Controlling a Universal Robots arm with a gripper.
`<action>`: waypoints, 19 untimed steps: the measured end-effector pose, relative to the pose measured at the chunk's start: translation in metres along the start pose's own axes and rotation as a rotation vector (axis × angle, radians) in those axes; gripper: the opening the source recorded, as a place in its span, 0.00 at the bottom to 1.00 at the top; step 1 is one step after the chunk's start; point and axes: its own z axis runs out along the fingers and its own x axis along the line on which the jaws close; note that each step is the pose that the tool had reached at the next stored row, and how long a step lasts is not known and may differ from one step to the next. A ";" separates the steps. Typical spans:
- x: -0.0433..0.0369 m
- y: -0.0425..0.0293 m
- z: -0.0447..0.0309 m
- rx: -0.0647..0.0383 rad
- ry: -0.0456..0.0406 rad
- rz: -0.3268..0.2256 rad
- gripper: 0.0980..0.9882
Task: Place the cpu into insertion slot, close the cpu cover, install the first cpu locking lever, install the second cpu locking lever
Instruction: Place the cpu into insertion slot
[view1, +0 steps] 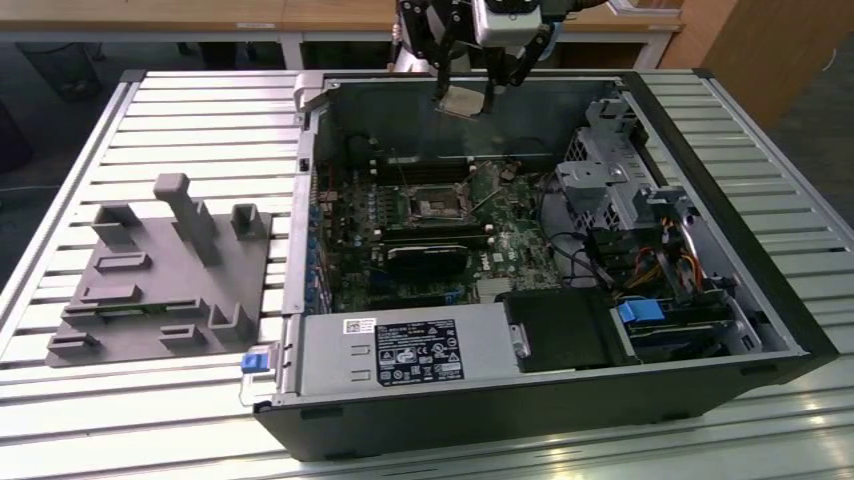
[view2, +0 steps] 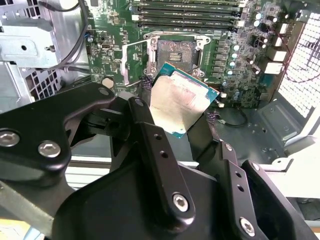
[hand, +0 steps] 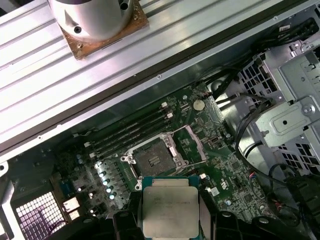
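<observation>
The gripper (view1: 465, 92) hangs over the far rim of an open computer case (view1: 767, 300), at twelve o'clock from the motherboard in the exterior view. Its black fingers (view2: 144, 114) are clamped on the cpu (view2: 181, 102), one on each of two opposite edges, so the chip is held in the air and clear of the board.

The cpu is a small flat square. Its pale silver-beige metal face has stepped corners and sits on a thin teal-green board that shows as a narrow border all round. The face carries faint grey print, and in the second wrist view the chip is tilted.

The insertion slot (view1: 437, 203) is a black square socket with a silver rim, lying well apart from the chip at about six o'clock from it in the exterior view. In both wrist views its contact field is bare. The cpu cover (view2: 125, 62), a thin silver frame, appears swung open to one side of the socket, though its hinge is hard to make out. Long black memory slots (hand: 132, 131) run just beside the socket.

The case lies on its side on a slatted metal worktop (view1: 187, 110). A grey moulded fixture (view1: 160, 270) rests at nine o'clock from the case.
</observation>
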 end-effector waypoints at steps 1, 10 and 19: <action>0.0000 0.0000 0.0000 0.000 -0.0004 0.005 0.50; 0.0000 0.0000 0.0002 -0.001 -0.0038 0.043 0.50; 0.0000 0.0000 0.0005 -0.001 -0.0070 0.078 0.50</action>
